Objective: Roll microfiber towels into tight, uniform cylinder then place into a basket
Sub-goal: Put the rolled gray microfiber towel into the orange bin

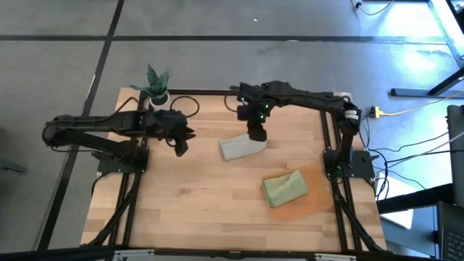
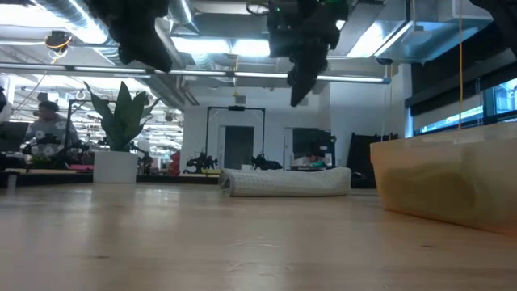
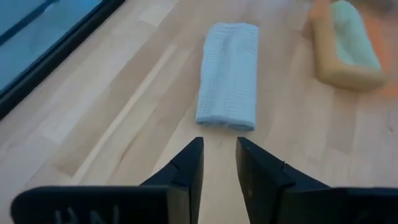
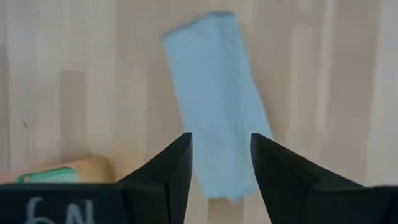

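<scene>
High view: the rolled grey towel (image 1: 241,148) lies on the bench (image 1: 181,210), apart from the basket (image 1: 313,201) holding the green towel (image 1: 284,188). The right tool (image 1: 256,133) hangs open and empty over the grey towel's end; the left tool (image 1: 180,148), narrowly parted and empty, faces it.

Pale wooden desk (image 1: 188,203) bearing a small green potted plant (image 1: 156,85) in a white pot at its far left corner; beyond the plant, a seated person (image 2: 47,121), a dark doorway (image 2: 236,141).
</scene>
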